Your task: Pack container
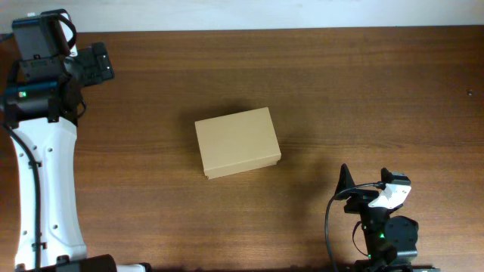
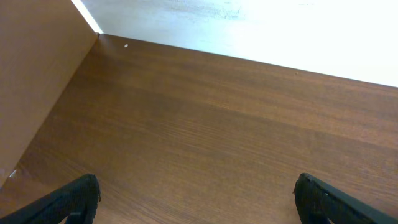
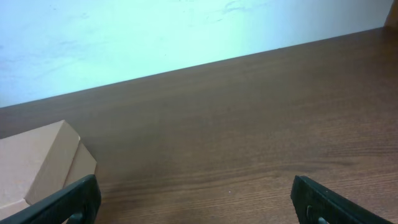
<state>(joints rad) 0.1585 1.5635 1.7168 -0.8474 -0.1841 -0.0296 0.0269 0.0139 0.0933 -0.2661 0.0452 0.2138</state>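
The container [image 1: 237, 141] is a plain tan cardboard box with its lid shut, lying near the middle of the wooden table. Its corner also shows at the lower left of the right wrist view [image 3: 40, 165]. My left gripper [image 1: 98, 64] is at the far left back of the table, well away from the box; in the left wrist view [image 2: 196, 202] its fingers are spread wide with nothing between them. My right gripper [image 1: 367, 189] sits at the front right, to the right of the box; in the right wrist view [image 3: 196, 202] it is open and empty.
The brown wooden table [image 1: 363, 91] runs to a white wall at the back. A brown vertical panel [image 2: 34, 81] stands at the left in the left wrist view. No tape rolls or other loose items are in view.
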